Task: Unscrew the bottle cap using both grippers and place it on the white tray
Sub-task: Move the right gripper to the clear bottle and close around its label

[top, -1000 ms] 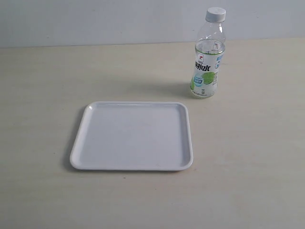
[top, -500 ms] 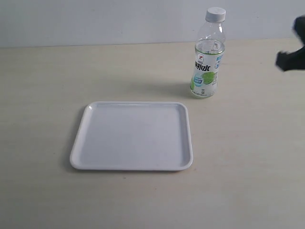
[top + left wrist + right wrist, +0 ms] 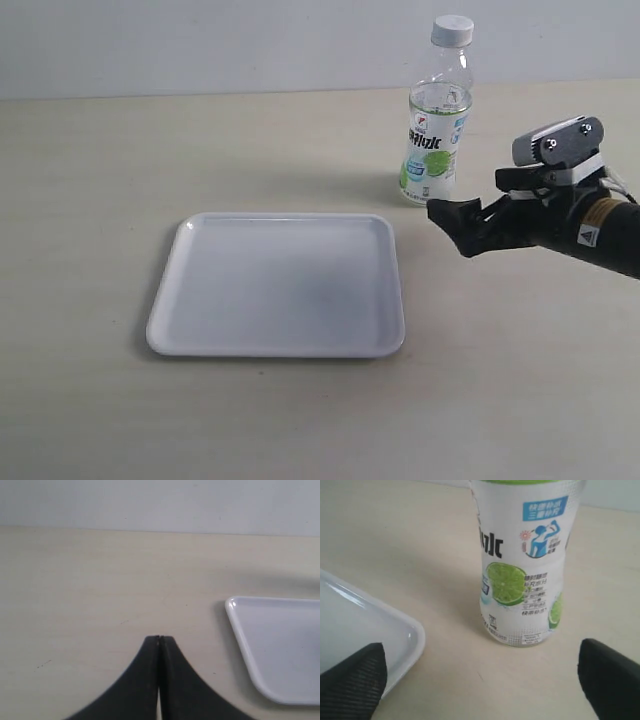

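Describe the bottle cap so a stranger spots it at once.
On the pale table lies a flat white tray; past its far right corner stands a clear bottle with a lime label. The cap is the small white round piece topping that bottle, tiny beside the tray.

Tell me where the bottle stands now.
In the exterior view the bottle stands upright beyond the far right corner of the white tray, close to the open right gripper.
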